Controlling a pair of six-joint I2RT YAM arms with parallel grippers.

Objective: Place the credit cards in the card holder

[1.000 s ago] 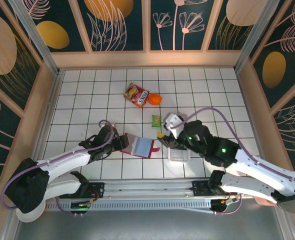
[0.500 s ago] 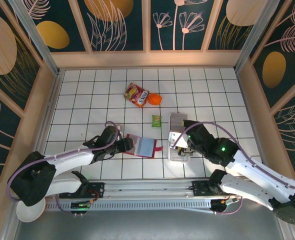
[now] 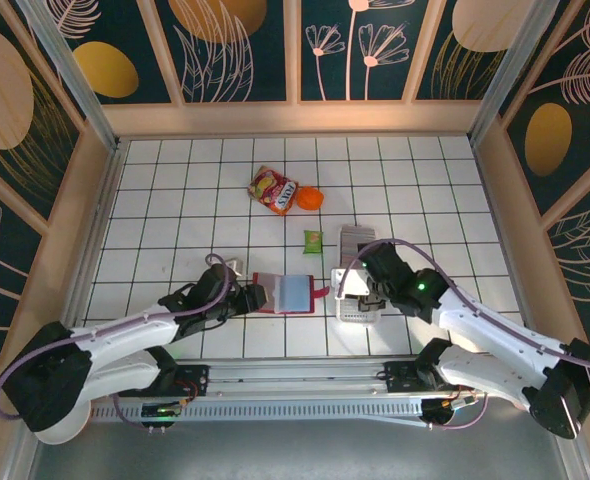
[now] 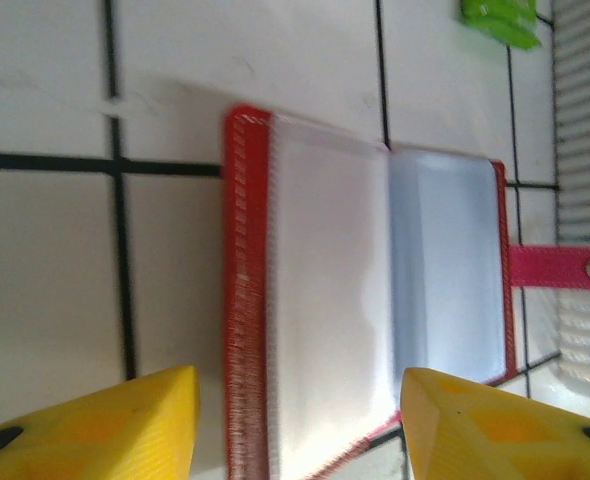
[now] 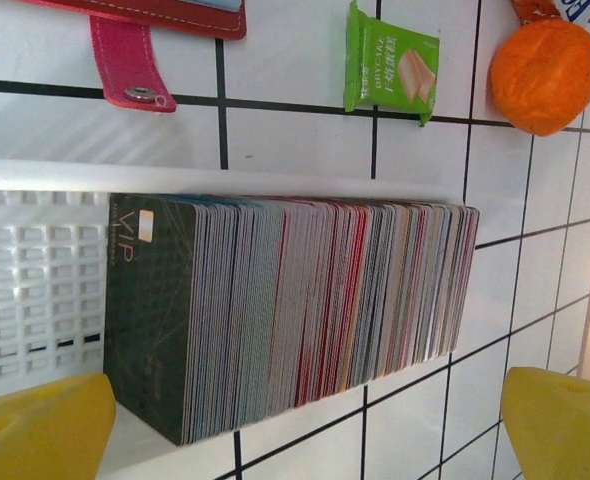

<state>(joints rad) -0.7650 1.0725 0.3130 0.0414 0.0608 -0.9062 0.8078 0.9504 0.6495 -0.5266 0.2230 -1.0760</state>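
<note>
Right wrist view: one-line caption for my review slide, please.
Right gripper, jaws open, hovers over the credit cards packed in the white tray, the red card holder just beyond.

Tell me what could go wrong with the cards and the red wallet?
The credit cards stand packed tight in the white tray, so the wide-open right gripper might pinch several at once. The card holder lies loose, the left gripper open over it, and could slide when a card pushes in.

Robot lab test cell, prob.: white grid tabletop boxed in w/ patterned wall panels, alu rail at bottom, robot arms bolted on.
</note>
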